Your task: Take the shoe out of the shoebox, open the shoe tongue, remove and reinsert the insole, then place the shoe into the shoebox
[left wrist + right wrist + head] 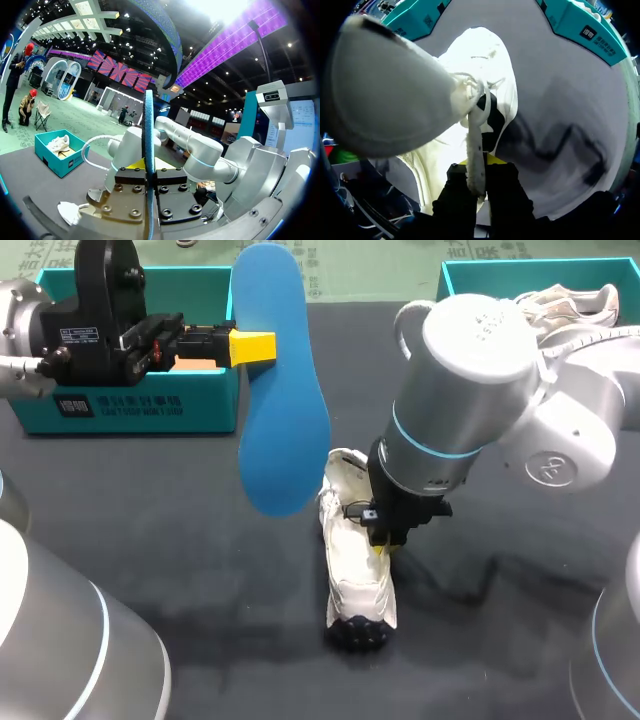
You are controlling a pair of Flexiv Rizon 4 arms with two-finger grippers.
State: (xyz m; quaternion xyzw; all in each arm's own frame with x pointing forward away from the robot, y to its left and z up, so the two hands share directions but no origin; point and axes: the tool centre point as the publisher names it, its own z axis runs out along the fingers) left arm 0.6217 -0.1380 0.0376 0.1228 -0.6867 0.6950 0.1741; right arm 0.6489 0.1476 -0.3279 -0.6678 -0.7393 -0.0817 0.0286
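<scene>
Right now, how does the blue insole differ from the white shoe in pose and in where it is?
The insole is blue and flat; the shoe is white and bulky. The insole hangs in the air in the left gripper; the shoe rests on the table. Shared: a gripper is shut on each, the right gripper on the shoe's tongue.
</scene>
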